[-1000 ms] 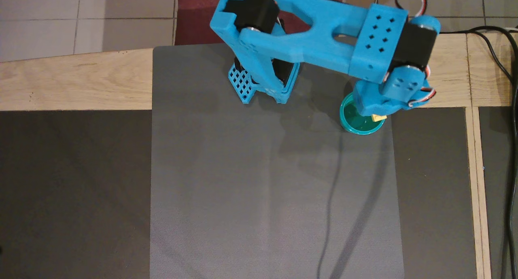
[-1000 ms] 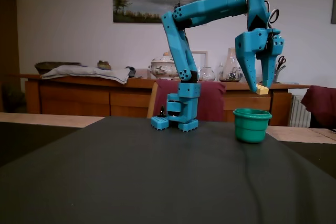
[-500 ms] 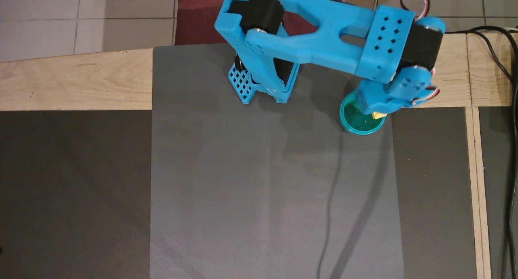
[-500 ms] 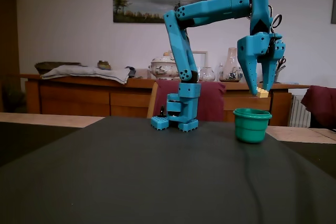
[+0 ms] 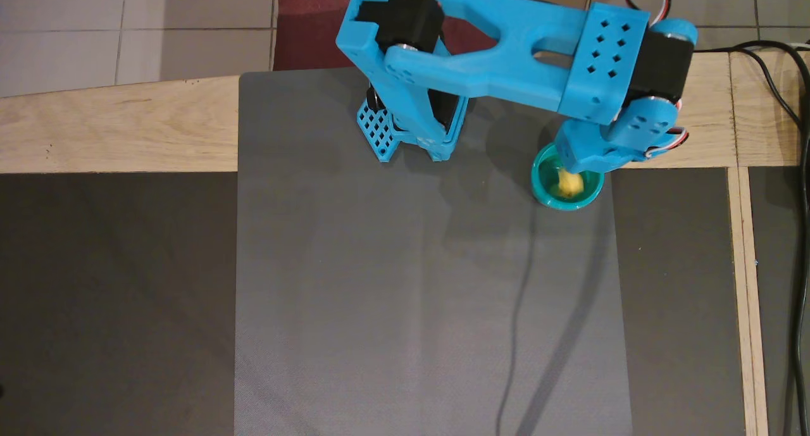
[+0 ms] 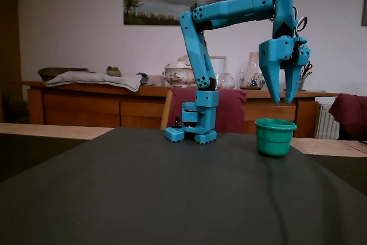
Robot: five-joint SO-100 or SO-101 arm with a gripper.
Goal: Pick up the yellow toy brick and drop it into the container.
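Arm base stands at the mat's far edge. Container sits right of it in the fixed view. Gripper hangs above, jaws spread, empty. Yellow toy brick lies inside the container.

Arm bent over at elbow, wrist down, pincer pointing straight down w/ fingers parted, empty.
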